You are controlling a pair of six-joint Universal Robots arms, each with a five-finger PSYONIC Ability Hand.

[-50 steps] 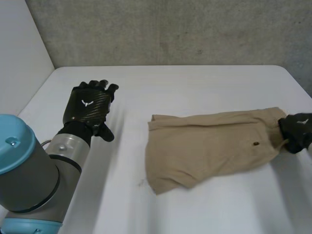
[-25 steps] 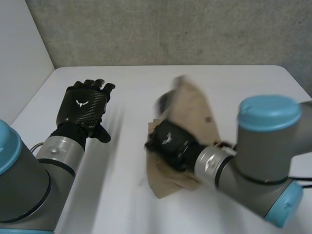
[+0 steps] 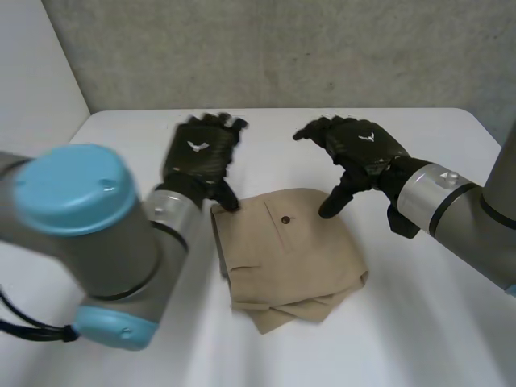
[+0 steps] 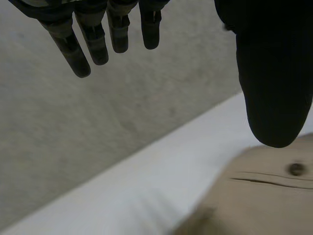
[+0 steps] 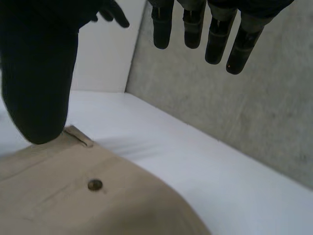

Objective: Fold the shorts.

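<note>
Tan shorts (image 3: pixel 286 250) lie folded on white surface (image 3: pixel 427 330). Left hand (image 3: pixel 197 157) and right hand (image 3: pixel 359 149) at far edge, fingers spread, gripping nothing.

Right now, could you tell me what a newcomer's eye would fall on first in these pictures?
The tan fabric shorts, folded into a bundle with a dark pocket button on top, lie in the middle of the white table. Two black hands, both open, are at their far edge: the left hand at the left corner, the right hand at the right, thumb pointing down at the cloth.
</note>
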